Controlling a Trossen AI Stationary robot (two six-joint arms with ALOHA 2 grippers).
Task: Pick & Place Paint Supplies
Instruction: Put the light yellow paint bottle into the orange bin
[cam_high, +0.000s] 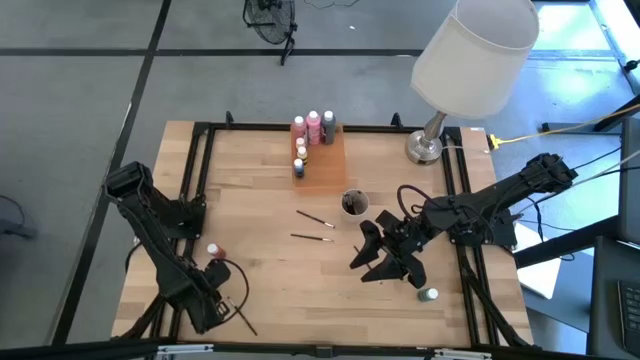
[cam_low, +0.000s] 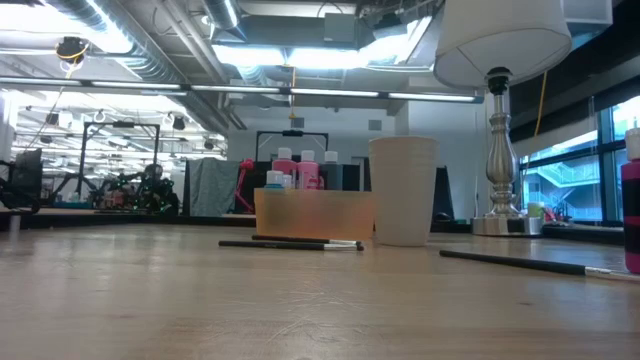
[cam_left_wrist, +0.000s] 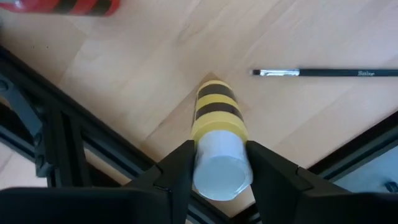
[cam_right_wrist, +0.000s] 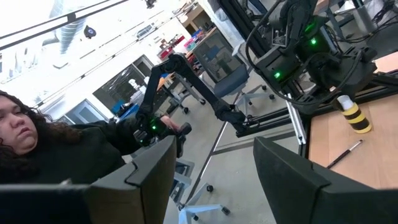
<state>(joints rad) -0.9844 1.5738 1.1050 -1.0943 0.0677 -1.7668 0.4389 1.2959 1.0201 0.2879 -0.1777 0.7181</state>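
Note:
A yellow paint bottle (cam_left_wrist: 216, 112) with black stripes and a white cap stands near the table's near left corner, and my left gripper (cam_left_wrist: 219, 149) comes down over it, shut on its cap. In the high view that gripper (cam_high: 213, 300) hides the bottle. A red bottle (cam_high: 216, 252) lies close by, and a paintbrush (cam_left_wrist: 323, 73) lies beside the yellow bottle. My right gripper (cam_high: 365, 248) hangs level above the table's right half, open and holding nothing (cam_right_wrist: 214, 162). Pink bottles and other small bottles stand in the orange tray (cam_high: 322, 160) at the far middle. My left gripper pinches the yellow bottle's white cap (cam_left_wrist: 219, 177) between its two fingers (cam_left_wrist: 179, 171), one on each side. The fingers come from above, pointing down. The bottle stands about upright below them; its base (cam_right_wrist: 360, 128) seems to rest on the table.
A white cup (cam_high: 353, 203) stands mid-table with two brushes (cam_high: 313, 228) lying in front of it. A green bottle (cam_high: 428, 294) lies near the right rail. A lamp (cam_high: 428, 145) stands at the far right. A black frame rail (cam_left_wrist: 81, 134) borders the table. A person (cam_right_wrist: 56, 149) sits beyond the near edge.

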